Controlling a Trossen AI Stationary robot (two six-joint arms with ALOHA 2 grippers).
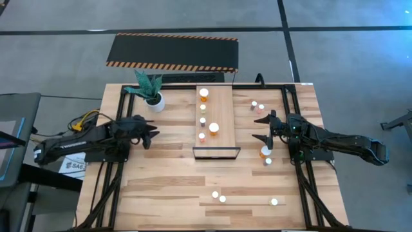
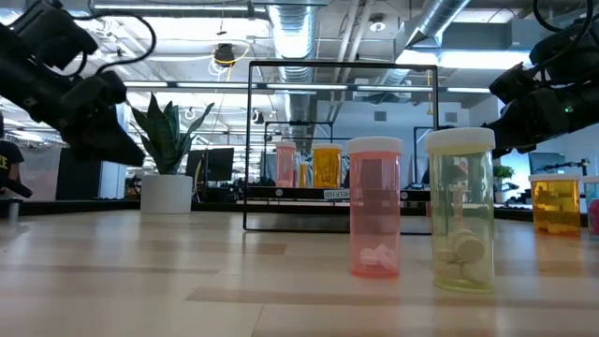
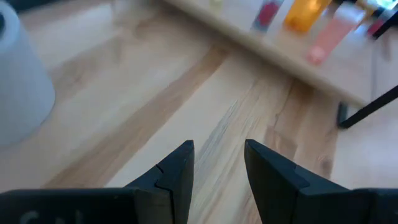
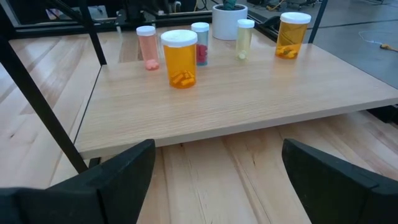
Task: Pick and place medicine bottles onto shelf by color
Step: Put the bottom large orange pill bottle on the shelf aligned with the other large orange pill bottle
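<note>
shelf (image 1: 219, 109): mid-table, dark frame at its near short end; everything below is placed relative to it.
on shelf: five bottles along the left half, two orange bottles (image 4: 179, 59), a pink bottle (image 4: 147, 46), plus a yellowish and a reddish one.
loose bottles: cluster right of shelf by the right arm, incl. an orange bottle on table (image 1: 265, 151); three more well in front of shelf near the table's front edge.
right gripper (image 1: 264, 127): just right of shelf, jaws spread wide, empty, facing shelf.
left gripper (image 1: 153, 132): left of shelf, jaws narrow, gap visible, holding nothing, moving.
step: between placements, right arm free for the next pick.
next move: my read, turn right gripper to the nearest loose bottle beside it, straddle it upright, close, then set it beside its colour match.
</note>
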